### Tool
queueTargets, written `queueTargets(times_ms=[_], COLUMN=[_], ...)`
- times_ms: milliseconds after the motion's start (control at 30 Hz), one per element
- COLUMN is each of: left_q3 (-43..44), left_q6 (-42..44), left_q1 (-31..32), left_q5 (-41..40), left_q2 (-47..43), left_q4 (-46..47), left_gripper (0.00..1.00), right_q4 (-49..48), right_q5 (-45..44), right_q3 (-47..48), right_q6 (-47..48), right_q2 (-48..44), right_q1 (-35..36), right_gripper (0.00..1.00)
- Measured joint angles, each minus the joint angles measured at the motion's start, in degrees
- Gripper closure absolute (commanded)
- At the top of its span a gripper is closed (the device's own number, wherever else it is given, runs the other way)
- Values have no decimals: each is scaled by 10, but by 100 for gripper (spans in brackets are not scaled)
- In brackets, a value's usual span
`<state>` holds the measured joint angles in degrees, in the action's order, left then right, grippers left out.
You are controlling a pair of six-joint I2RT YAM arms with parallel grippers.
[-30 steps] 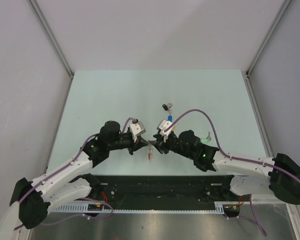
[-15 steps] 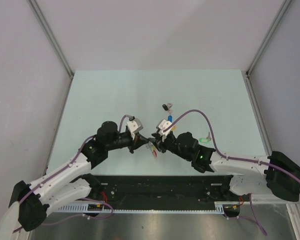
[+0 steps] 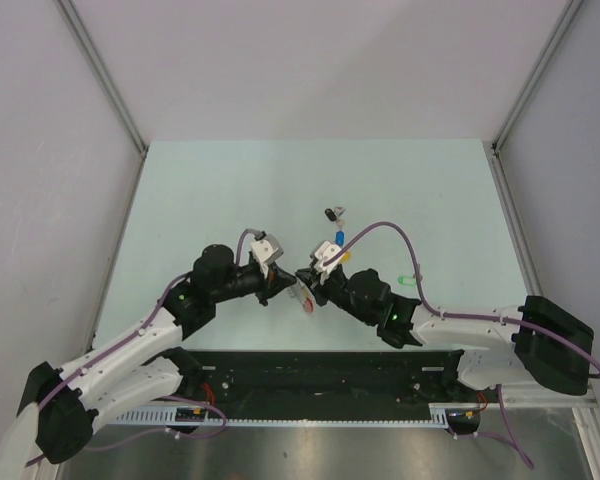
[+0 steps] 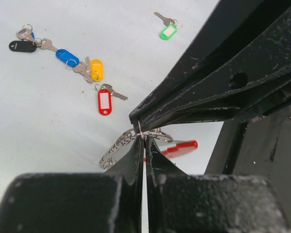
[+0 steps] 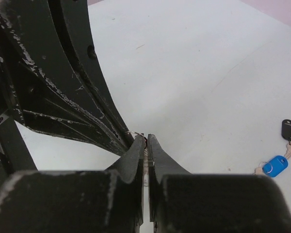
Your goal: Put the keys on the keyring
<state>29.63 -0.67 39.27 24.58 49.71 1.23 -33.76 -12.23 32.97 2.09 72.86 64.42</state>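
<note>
Two hands met tip to tip low over the table (image 3: 210,190), near its front edge, and between them hung the keyring (image 4: 177,146). Its red band and silvery chain dangled below the tips, clear of the surface or perhaps brushing it; the view could not settle that. The left hand (image 4: 144,143) was pressed together on the thin wire loop of the ring. The right hand (image 5: 145,143) looked pinched on the same loop from the opposite side, with only a sliver of metal showing between its fingers. None of the keys (image 4: 82,68) appeared to be threaded on. The red-tagged key (image 4: 104,102) lay on the table nearest the hands, the yellow-tagged key (image 4: 96,69), blue-tagged key (image 4: 68,57) and black-tagged key (image 4: 22,46) trailed beyond it in a loose line, and the green-tagged key (image 4: 168,32) sat apart. I judged the step in hand to be the two-handed grip on the ring, ready for prying its coil open. The next move would call for one hand to steady the loop while the other parted the wire or let go to fetch a key, probably the red-tagged one, without the ring twisting free.
</note>
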Motion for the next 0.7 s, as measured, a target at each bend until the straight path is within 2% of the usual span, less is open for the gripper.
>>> queueTargets(times_ms=[200,300,333,400,433,467,533,700], left_q3=[-1,-1,-1,-1,-1,-1,-1,-1], left_q6=[-8,-9,-9,-7,-8,-9,-4,17], left_q1=[0,0,0,2,3,4,5,6], left_q5=[-6,-7,-7,-6,-5,-5,-5,-8], left_q2=[-1,-2,-3,-7,-10,-13,-18,-27], left_q4=[11,13,13,13,13,13,12,10], left_gripper=[95,78,67,58,49,45,37,35], right_q4=[-15,-17,-17,-17,-15,-12,-7,9], right_q5=[-36,-38,-38,-37,-37,-35,-29,-5], right_q3=[0,0,0,-2,-3,-3,-3,-5], right_q6=[-4,-6,-6,-6,-5,-5,-4,1], right_q2=[5,5,5,5,5,5,4,-6], right_q1=[7,8,8,6,5,3,0,-11], right_gripper=[100,100,100,100,100,100,100,100])
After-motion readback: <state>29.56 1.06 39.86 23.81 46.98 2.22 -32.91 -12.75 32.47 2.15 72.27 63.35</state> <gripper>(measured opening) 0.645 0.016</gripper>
